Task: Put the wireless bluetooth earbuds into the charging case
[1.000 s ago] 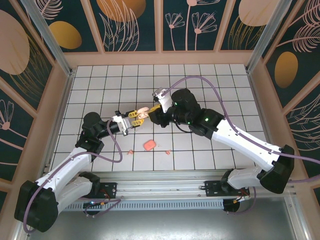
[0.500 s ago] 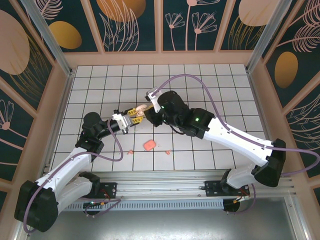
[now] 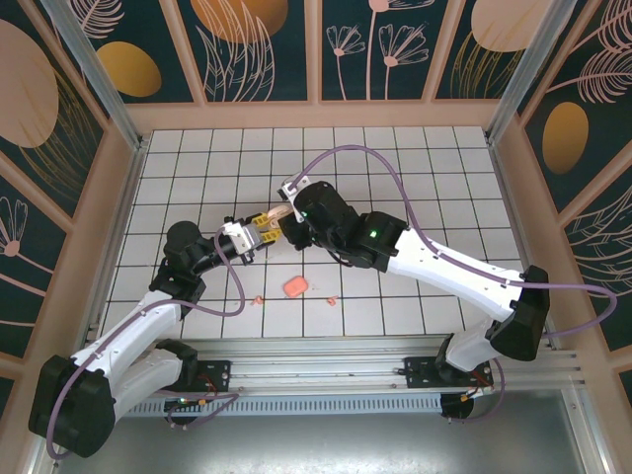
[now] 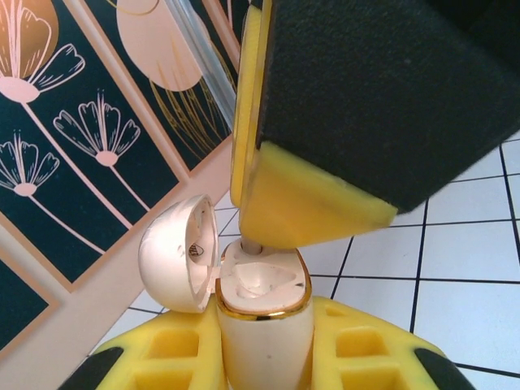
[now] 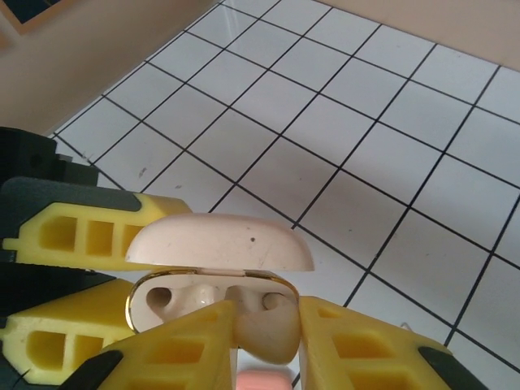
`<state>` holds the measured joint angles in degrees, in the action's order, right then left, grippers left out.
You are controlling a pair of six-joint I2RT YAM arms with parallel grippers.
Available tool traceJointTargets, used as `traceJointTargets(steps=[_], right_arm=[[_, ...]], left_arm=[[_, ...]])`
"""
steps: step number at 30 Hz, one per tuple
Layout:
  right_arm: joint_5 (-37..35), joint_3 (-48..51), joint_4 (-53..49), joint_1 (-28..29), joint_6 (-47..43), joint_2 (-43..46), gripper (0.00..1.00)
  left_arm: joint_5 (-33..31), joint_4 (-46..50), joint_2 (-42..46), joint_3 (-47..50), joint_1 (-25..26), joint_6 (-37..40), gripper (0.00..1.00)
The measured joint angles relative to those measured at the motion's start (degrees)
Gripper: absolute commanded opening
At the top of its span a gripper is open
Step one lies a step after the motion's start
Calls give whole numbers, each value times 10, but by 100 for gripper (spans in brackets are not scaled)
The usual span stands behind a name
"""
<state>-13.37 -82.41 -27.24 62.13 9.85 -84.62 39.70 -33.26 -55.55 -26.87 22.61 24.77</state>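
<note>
Cream earbud point(image 5: 262, 333) at gold-rimmed charging case point(image 4: 264, 329)

The L arm point(image 3: 148, 316) is stretched from its base at the near L up and to the R, w/ the elbow bent and the wrist levelled toward the R arm point(image 3: 444, 267). The L gripper point(image 3: 259, 229) is clamped on the lower half of the charging case point(image 4: 262, 284), which is held upright w/ its lid swung open. The R arm is extended from the near R base across to the L, w/ the wrist tipped down over the L gripper. The R gripper point(image 3: 284, 219) is closed on an earbud point(image 5: 264, 333), which is pinched between the yellow tips and held at the case's open mouth. The 2 grippers are met tip to tip.
</note>
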Motion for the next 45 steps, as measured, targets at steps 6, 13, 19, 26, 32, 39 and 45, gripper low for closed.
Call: traceJointTargets(steps=[6, 13, 19, 26, 32, 39, 45], right_arm=[[46, 24, 29, -16, 22, 11, 32], [104, 71, 84, -33, 52, 40, 41], [144, 92, 115, -47, 68, 52, 48], [200, 125, 151, -66, 82, 89, 53], [245, 151, 163, -114, 102, 143, 53], [271, 158, 115, -186, 133, 158, 52], [283, 166, 39, -248, 158, 116, 50]], left_arm=[[3, -2, -5, 0, 0, -14, 14], [18, -46, -20, 8, 0, -75, 14], [24, -72, -29, 14, 0, -111, 15], [35, -97, -36, 14, 2, -136, 15], [33, -112, -55, 14, 3, -175, 16], [10, -130, -73, 16, 3, -233, 16], [-34, -158, -88, 38, 3, -302, 16]])
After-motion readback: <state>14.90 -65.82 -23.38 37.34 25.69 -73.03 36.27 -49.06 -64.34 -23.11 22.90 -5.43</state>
